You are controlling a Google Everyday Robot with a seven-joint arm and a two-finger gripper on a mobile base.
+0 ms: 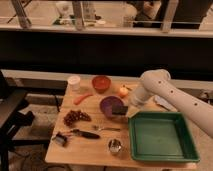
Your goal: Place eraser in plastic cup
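Warm, dim indoor light falls on the wooden table (95, 145) from above, tinting everything amber. The white arm (167, 89) catches the most light — its upper curve glows pale. The gripper (121, 108) is a dark shape in shade at the right rim of the purple bowl (106, 103). Behind the table a wall (100, 50) lies almost black — brighter floor (45, 12) shows above it. The metal cup (115, 146) glints faintly.
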